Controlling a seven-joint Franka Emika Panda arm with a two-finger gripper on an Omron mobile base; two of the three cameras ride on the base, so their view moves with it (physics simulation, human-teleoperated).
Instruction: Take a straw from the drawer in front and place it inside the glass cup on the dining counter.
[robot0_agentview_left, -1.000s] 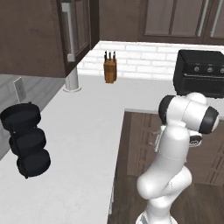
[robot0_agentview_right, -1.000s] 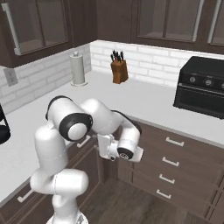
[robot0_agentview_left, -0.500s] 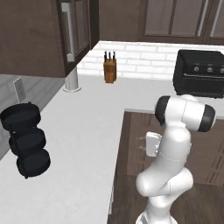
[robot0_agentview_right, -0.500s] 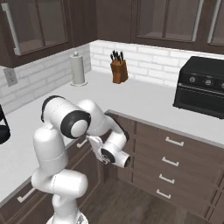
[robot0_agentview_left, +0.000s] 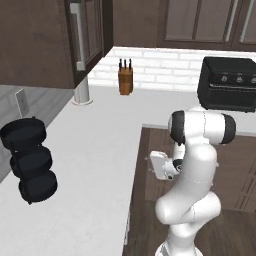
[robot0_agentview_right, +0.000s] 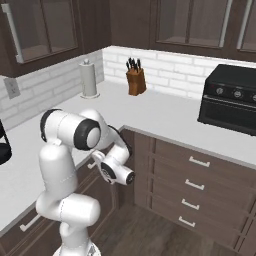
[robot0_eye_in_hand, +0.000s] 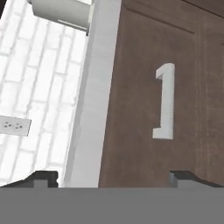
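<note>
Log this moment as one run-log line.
phase: approaching drawer | gripper: open, facing closed drawer front, not touching handle | straw: not yet retrieved

A white L-shaped surface (robot0_agentview_right: 165, 112) is seen beneath dark wall cabinets (robot0_agentview_right: 195, 22), backed by white brick wall (robot0_agentview_right: 170, 70); dark drawers (robot0_agentview_right: 200, 190) and wood floor (robot0_agentview_right: 145, 235) are shown below.

no readable text, labels, brands or numbers on anything

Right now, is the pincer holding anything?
No. The pincer is open, holding nothing; it faces the drawer and its silver handle.
</note>
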